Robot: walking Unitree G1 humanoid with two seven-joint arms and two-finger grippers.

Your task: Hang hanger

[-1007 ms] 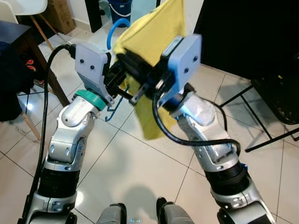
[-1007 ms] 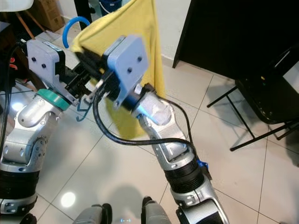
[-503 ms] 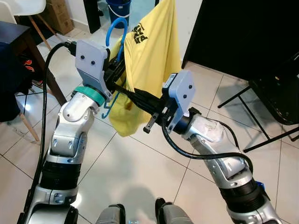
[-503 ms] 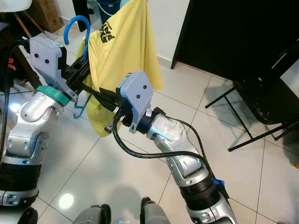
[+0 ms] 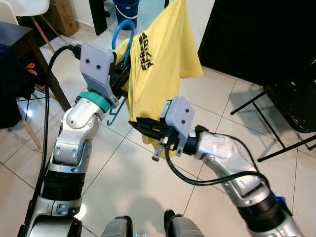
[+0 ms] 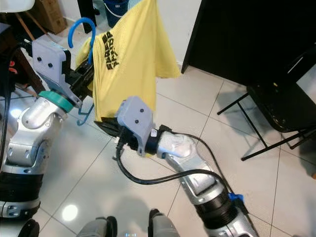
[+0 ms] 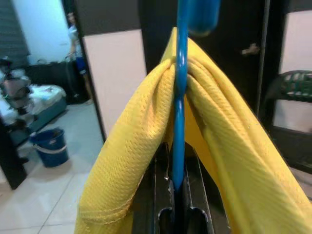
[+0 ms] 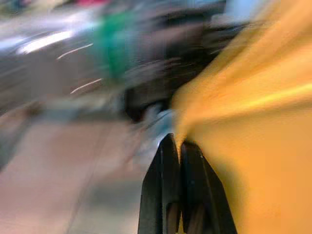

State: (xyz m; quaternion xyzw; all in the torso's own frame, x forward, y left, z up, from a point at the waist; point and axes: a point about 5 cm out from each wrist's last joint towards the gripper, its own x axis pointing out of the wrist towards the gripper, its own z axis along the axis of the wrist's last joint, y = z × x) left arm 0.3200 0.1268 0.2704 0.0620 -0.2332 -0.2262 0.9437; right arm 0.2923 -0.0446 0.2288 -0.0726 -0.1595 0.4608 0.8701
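A blue hanger [image 5: 120, 32] carries a yellow shirt [image 5: 160, 61] with black lettering, held up at chest height. My left gripper [image 5: 121, 81] is shut on the hanger's stem just under the hook, as the left wrist view shows, with the hanger [image 7: 179, 97] running between the fingers and shirt [image 7: 126, 165] draped on both sides. My right gripper [image 5: 142, 123] sits low at the shirt's bottom hem, pointing left, fingers pressed together. In the blurred right wrist view yellow cloth [image 8: 253, 122] lies against the fingertips [image 8: 168, 146]; whether any is pinched I cannot tell.
A dark table [image 5: 15, 34] and white chair [image 5: 27, 7] stand at the left, with a cardboard box [image 5: 64, 15] and blue bucket [image 5: 126, 7] beyond. A black cabinet [image 5: 256, 34] and a black folding frame [image 5: 286, 113] stand on the right. Tiled floor lies below.
My right gripper has dropped from beside the hanger's top down to the shirt's hem. The bunched shirt now hangs spread out. The left gripper has held still.
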